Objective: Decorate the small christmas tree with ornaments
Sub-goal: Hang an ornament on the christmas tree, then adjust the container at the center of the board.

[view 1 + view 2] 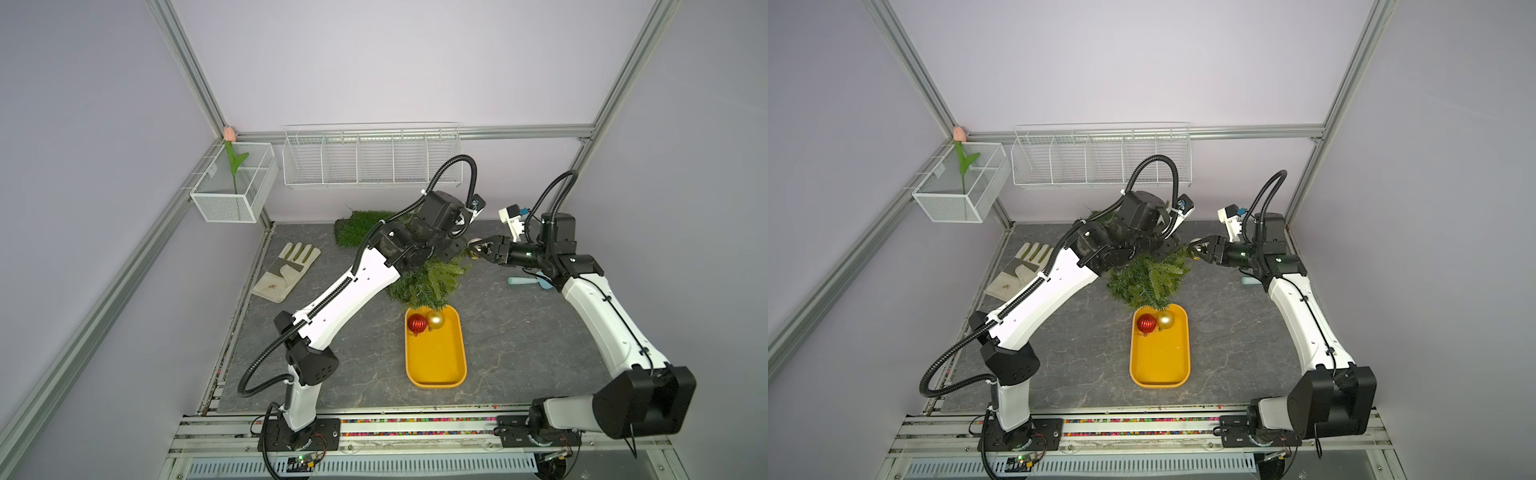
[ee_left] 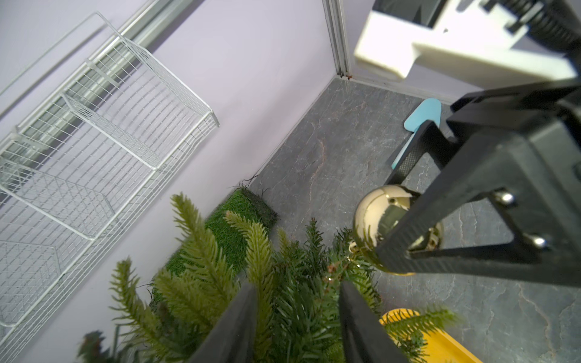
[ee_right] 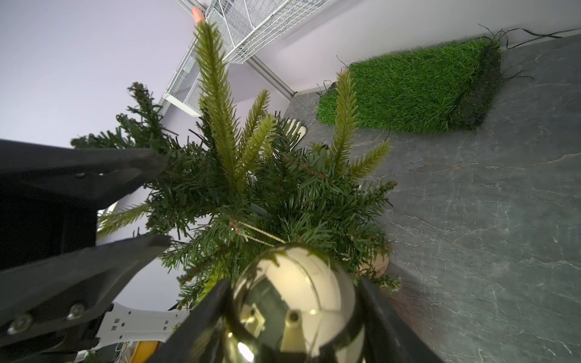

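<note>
The small christmas tree point(image 3: 251, 188) is bushy, with dark green flat needles below and several light green, softer shoots standing out of the top. It stands directly in front of both tools. The fingertips of the left gripper point(image 2: 297, 284) are at its crown, and a light green shoot rises in the gap between them. Its jaws stand clearly apart and grasp nothing.

The shiny pale gold bauble point(image 3: 295, 292) sits between the two fingers of the right gripper point(image 1: 478, 250), at the tree's edge facing that gripper. Its surface is like a mirror and reflects the fingers. A thin gold cord point(image 3: 257, 232) goes from its top forward to a dark branch. The jaws stand on both sides of the ball, but I cannot tell if they press it or are loose.

In both top views, the ribbed red bauble point(image 1: 417, 323) and the matte gold bauble point(image 1: 436, 319) lie touching each other in the yellow tray point(image 1: 436, 370), below and well apart from both grippers, at the tray end under the tree's branches.

Beyond the tree from the right gripper lies a green turf mat point(image 3: 408, 91). A light blue tool point(image 2: 421, 116) lies behind the right gripper on the grey tabletop point(image 1: 519, 332). A work glove point(image 1: 286, 272) lies far behind the left gripper, beside its arm.
</note>
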Robot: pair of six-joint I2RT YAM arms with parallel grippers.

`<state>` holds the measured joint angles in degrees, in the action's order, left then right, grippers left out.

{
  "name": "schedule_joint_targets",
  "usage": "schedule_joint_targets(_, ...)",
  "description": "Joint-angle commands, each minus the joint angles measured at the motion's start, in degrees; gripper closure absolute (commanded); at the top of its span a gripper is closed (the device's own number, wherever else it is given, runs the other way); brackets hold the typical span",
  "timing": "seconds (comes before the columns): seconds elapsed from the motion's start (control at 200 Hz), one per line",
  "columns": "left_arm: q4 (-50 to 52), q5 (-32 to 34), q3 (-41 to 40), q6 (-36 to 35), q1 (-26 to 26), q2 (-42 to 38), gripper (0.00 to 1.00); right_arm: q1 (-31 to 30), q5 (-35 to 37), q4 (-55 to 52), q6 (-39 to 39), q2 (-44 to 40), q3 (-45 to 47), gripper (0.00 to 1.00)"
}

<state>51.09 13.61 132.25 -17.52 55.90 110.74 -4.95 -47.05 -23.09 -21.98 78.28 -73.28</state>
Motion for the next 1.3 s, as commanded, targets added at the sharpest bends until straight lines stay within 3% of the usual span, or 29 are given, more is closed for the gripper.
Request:
schedule_joint_targets(0.0,-1.32,-0.84,-1.22,1.51,0.0,-3.42,0.53,0.44,2.39,0.44,0.92,-3.12,1.32,0.23)
schedule_joint_targets(0.085,-2.71,-0.82,-2.85,1.61,0.0,-5.02,0.51,0.81,4.98,-0.47,1.16,-4.52,1.81,0.11)
schedule_joint_targets(0.23,-5.27,0.43,-6.6,1.76,0.0,-7.99,0.49,0.82,12.77,-5.8,3.78,-7.03,0.56,0.09)
schedule_joint_targets(0.355,-7.76,1.66,-12.14,3.41,0.01,-12.45,0.49,-0.2,18.56,-10.3,5.22,-11.46,0.57,0.12)
schedule_joint_targets(0.505,-14.35,5.07,-24.83,7.01,0.0,-21.92,0.46,-4.58,22.69,-15.24,5.63,-18.31,2.69,0.16)
schedule_joint_targets(0.78,-16.47,14.74,-44.19,16.73,-1.0,-35.73,0.44,-15.65,31.25,-17.69,1.38,-29.58,15.95,0.24)
schedule_joint_targets(1.05,-15.58,15.67,-59.86,24.52,-1.41,-47.58,0.44,-24.82,39.03,-10.48,-8.16,-24.36,32.27,0.35)
schedule_joint_targets(1.295,-15.82,16.35,-64.01,24.78,-1.76,-52.93,0.44,-28.95,40.52,1.01,-12.36,-16.59,39.81,0.47)
